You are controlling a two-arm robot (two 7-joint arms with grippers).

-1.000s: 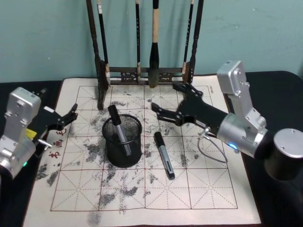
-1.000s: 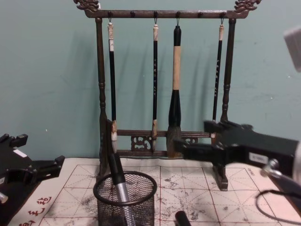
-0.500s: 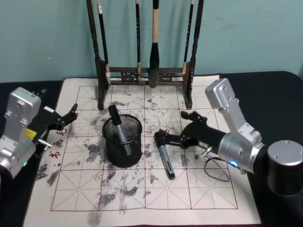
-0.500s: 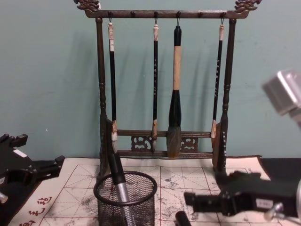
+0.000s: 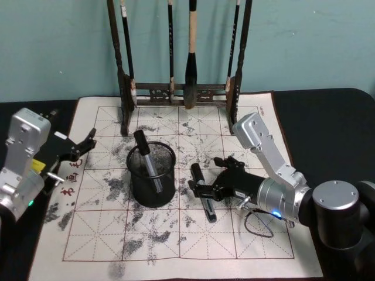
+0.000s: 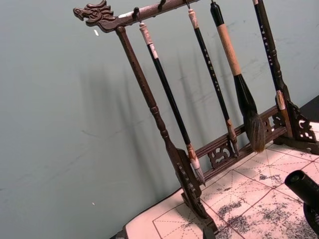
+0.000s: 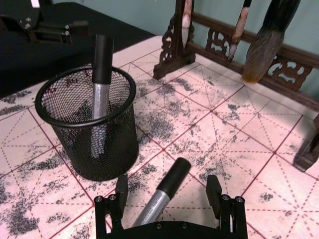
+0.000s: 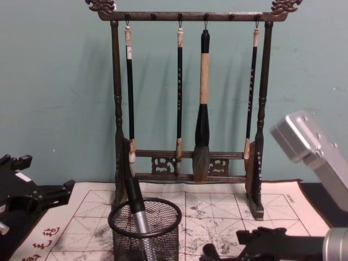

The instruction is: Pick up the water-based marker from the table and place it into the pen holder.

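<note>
While the left gripper (image 5: 79,146) idles well apart, right gripper (image 7: 167,186): jaws spread, straddling the water-based marker (image 5: 208,209). Step: grasping. Next: pinch, lift, carry to nearby pen holder (image 5: 152,175).

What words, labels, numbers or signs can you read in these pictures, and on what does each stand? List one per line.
Red characters at the left edge of the white felt calligraphy cloth with red grid lines: too blurred to read.
Pale marks down the thin black brush handle hanging on the dark carved wooden rack: too small to read.
Nothing here can be quoted as it reads.
</note>
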